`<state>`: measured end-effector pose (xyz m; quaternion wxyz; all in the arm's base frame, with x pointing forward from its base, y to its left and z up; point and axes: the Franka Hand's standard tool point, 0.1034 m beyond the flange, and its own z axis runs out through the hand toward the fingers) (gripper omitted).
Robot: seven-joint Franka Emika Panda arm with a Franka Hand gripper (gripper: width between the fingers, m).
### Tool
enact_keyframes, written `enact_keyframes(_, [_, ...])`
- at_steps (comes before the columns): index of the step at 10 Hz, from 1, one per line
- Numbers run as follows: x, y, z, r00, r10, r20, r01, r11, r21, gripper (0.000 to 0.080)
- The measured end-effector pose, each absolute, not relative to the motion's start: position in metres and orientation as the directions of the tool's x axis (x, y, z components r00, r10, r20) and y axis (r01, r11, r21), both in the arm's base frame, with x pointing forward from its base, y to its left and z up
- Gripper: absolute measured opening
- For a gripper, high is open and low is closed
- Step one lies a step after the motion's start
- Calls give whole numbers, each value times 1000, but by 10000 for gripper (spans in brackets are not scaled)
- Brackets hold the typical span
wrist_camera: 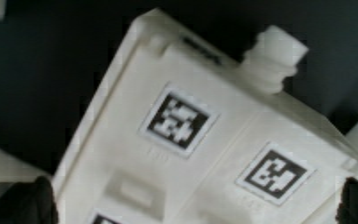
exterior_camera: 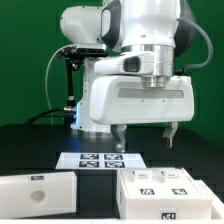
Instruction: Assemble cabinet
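The cabinet box [exterior_camera: 165, 197], matte white with several square tags on top, lies on the black table at the front of the exterior view's right. A white slab panel [exterior_camera: 38, 190] lies at the front left. My gripper [exterior_camera: 144, 143] is open and empty, and hangs a little above the box's back edge. In the wrist view the box [wrist_camera: 194, 150] fills the frame with two tags and a small peg showing. The gripper [wrist_camera: 190, 205] spans it, and its dark fingertips [wrist_camera: 12, 200] stand wide apart at the frame's edges, touching nothing.
The marker board [exterior_camera: 98, 160] lies flat on the table behind the two parts, under the arm. The robot's white base [exterior_camera: 95, 100] stands behind it, with a black stand and cables at the exterior view's left. A green wall backs the scene.
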<state>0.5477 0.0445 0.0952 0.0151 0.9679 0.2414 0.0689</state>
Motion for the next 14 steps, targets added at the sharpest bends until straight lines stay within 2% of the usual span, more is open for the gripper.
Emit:
enact_keyframes(2, [519,55,90,957,180,226,185,-983,1,797])
enact_keyframes(3, [511,51,84,963,131,233,140,-990,-20,797])
enact_keyframes(4, [513,53,85,973,52,226,64,-997,-45,797])
enact_keyframes(6, [513,54,83,970,36,240,50,-997,-52,797])
enact_keyframes(7, [503,52,71,963,-30,266,-12,-997,-71,797])
enact_keyframes(8, [495,51,58,966,-42,253,-25,-997,-73,797])
enact_keyframes(14, [517,54,16,963,-38,266,-17,-997,-79,797])
